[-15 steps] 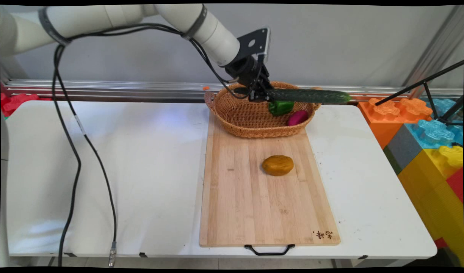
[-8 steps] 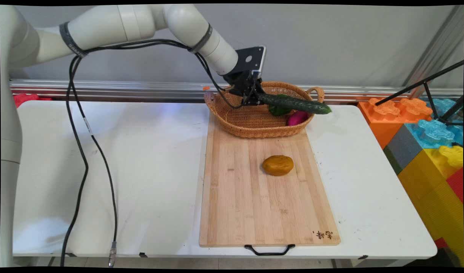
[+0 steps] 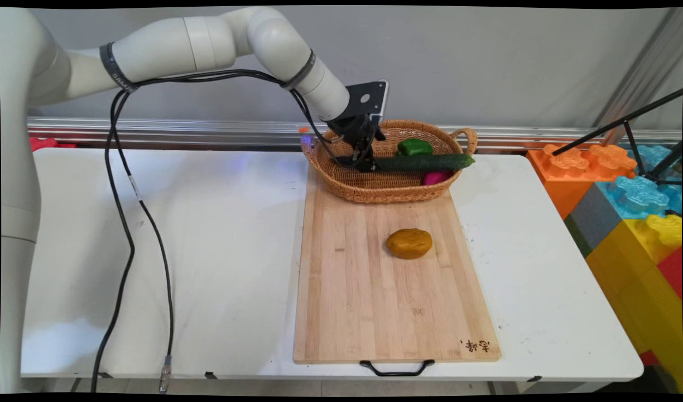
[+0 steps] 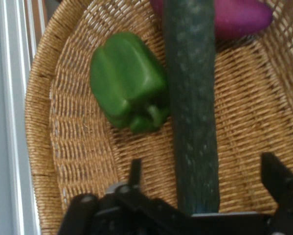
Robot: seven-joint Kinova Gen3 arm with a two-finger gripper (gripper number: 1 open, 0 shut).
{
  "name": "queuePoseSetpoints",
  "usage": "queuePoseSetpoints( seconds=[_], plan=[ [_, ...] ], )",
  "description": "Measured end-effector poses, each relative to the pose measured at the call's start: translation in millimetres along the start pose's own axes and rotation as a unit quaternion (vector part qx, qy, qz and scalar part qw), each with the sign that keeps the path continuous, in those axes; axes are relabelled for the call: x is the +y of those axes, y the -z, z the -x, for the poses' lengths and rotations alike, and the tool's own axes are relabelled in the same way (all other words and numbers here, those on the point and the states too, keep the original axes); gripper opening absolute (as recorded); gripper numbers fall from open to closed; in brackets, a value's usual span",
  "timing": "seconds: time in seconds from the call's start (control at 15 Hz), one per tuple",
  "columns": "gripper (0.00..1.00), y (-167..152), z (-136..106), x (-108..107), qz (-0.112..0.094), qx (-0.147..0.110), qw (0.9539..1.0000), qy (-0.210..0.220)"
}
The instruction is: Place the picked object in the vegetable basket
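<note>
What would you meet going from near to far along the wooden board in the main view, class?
Board's black handle → cutting board → brown potato → wicker basket → cucumber at the gripper → green bell pepper.

The purple oval vegetable is partly hidden behind the long dark-green cucumber — both are cut by the hand view's top edge.
</note>
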Motion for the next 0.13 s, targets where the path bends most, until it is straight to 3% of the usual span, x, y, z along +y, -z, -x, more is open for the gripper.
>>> queuePoseSetpoints(
  seconds=[0.13],
  plan=[
    [1.00,6.8,-4.8,3.0,0.009,0.005,0.9998,0.018]
  ],
)
